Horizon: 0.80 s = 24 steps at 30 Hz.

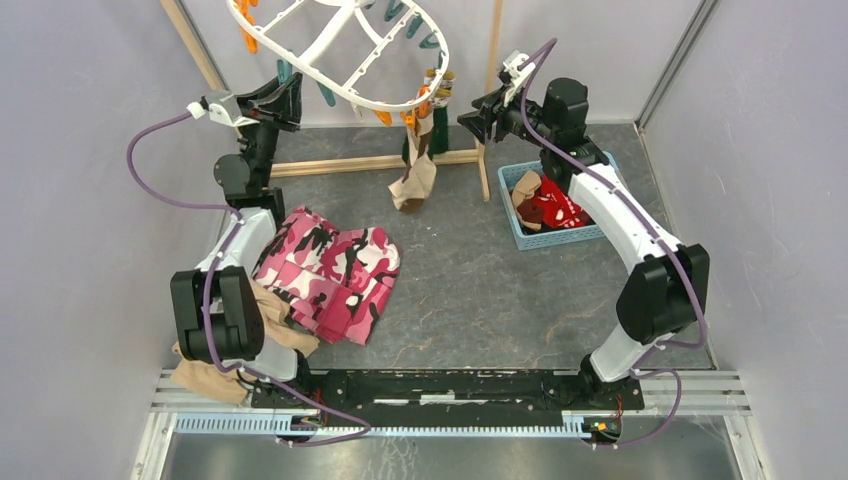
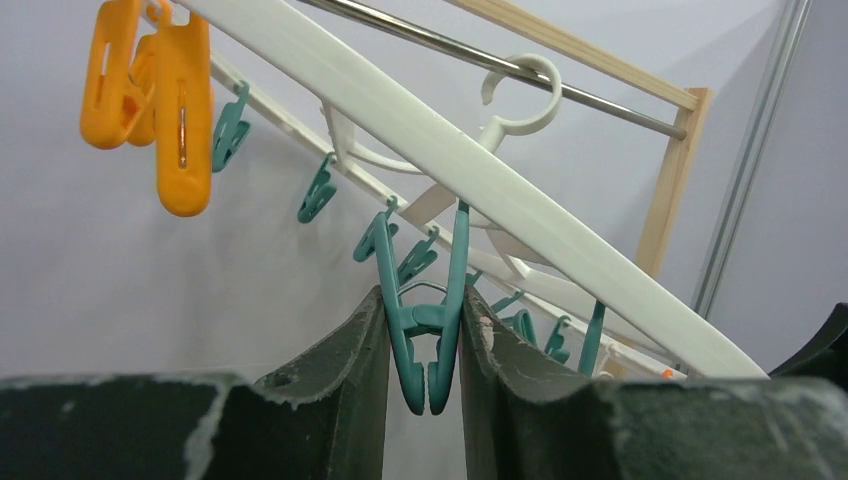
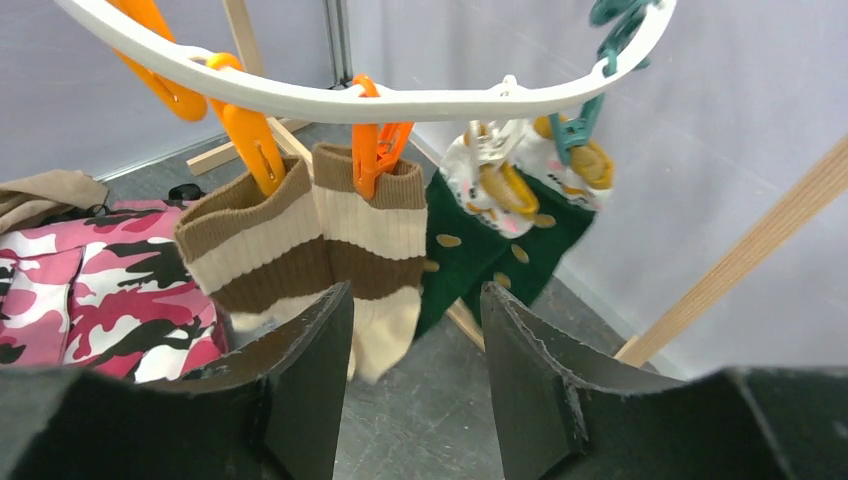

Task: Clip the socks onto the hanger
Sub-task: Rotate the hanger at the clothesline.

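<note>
The brown-striped sock (image 3: 300, 250) is seen pegged by orange clips (image 3: 375, 145) at the right end of the hanger (image 3: 330, 100), the right gripper (image 3: 412, 300) released and empty before it, the left gripper (image 2: 423, 310) clenched on a teal clip (image 2: 428, 318); next, presumably, a red sock (image 1: 555, 210) is to be fetched from the blue basket (image 1: 556, 239) at right.

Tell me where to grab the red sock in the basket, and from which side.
Pinch the red sock at its bunched middle, from straight above. It lies crumpled in the basket, whose walls bar a sideways approach. A tan sock lies against its left side, so stay right of that to lift only one.
</note>
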Available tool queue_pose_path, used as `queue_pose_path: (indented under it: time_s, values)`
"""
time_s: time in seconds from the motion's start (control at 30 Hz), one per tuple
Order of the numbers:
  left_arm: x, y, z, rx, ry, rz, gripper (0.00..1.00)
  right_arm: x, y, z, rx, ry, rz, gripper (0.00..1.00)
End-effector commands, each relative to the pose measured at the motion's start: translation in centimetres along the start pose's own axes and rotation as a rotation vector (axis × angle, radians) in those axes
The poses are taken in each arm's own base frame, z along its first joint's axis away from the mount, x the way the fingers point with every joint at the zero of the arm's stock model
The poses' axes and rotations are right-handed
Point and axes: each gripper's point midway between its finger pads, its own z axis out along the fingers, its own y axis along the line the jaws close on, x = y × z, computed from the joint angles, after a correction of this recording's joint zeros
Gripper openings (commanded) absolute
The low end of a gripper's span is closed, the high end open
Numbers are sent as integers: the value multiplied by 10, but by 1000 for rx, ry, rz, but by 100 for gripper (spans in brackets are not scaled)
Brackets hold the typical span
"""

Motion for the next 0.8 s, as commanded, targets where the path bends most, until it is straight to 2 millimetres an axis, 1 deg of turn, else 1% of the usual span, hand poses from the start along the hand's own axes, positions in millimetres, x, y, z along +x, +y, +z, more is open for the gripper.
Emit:
queue_pose_path:
  time_s: [0.0, 0.17, 0.33, 0.43, 0.5, 0.53, 0.57, 0.73, 0.77]
  values:
    - [-32, -10, -1, 3, -75, 65, 2, -20, 6, -15, -15, -33, -79, 56]
    - [-33, -14, -9, -1, -66, 59, 2, -19, 5, -25, -43, -24, -80, 56]
    - [-37, -26, -21, 16, -50, 45, 2, -19, 24, -45, -174, -24, -153, 60]
    - [-36, -34, -29, 30, -38, 20, 2, -12, 31, -54, -211, -9, -165, 62]
    - [-36, -40, -35, 37, -32, 6, 2, -12, 34, -59, -232, -8, -177, 64]
    - [-35, -43, -38, 41, -28, 1, 2, -5, 37, -62, -246, 15, -162, 64]
    - [-34, -47, -40, 46, -22, -5, 2, -4, 41, -65, -265, 18, -168, 65]
    - [-22, -63, -50, 64, 35, -41, 2, 5, 46, -76, -291, 41, -162, 67]
    - [-22, -67, -52, 70, 37, -44, 2, 7, 47, -78, -292, 44, -158, 67]
